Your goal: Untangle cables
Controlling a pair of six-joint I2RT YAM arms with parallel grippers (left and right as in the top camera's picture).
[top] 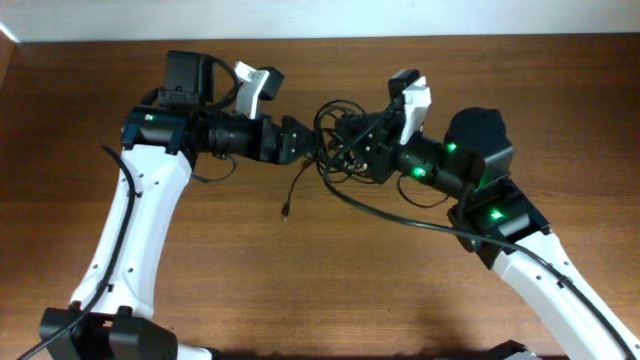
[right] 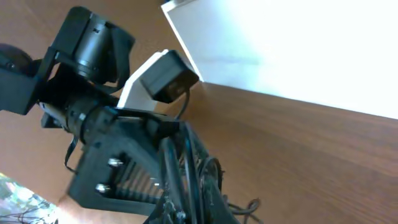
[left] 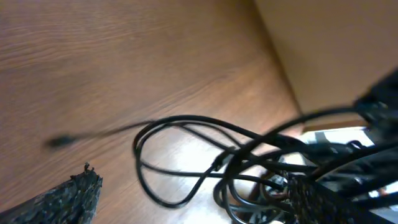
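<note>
Overhead: cables (top: 335, 122) bunched in a knot at upper centre of the frame, squarely between the two hands. Left hand (top: 305, 140) reaching in from the left, spread wide and gripping nothing. Right hand (top: 350, 142) reaching in from the right, clamped closed, seemingly pinching the knot and holding it up off the surface (top: 300, 290). One loose strand dropping down-left from the knot to a small plug (top: 286, 211) just below the left hand. The right arm's own cable sweeping off toward the lower right.

Left wrist: cables (left: 231, 163) lying ahead and to the right of centre, loops fanning toward the left. Dark finger (left: 74, 199) at the lower left edge, its partner at lower right, with a wide gap and loops of cable showing between. Plug (left: 59, 142) blurred at the far left, its strand running roughly level across the frame.

Right wrist: right hand (right: 186, 208) at the bottom edge, closed, with thin strands of the cables (right: 208, 174) rising out of it. Camera (right: 168, 74) of the other arm close above, facing in.

Judged from this: loose strand nearer the left hand, running long from the knot toward the lower left, so best taken from that side and drawn away from the right hand.
</note>
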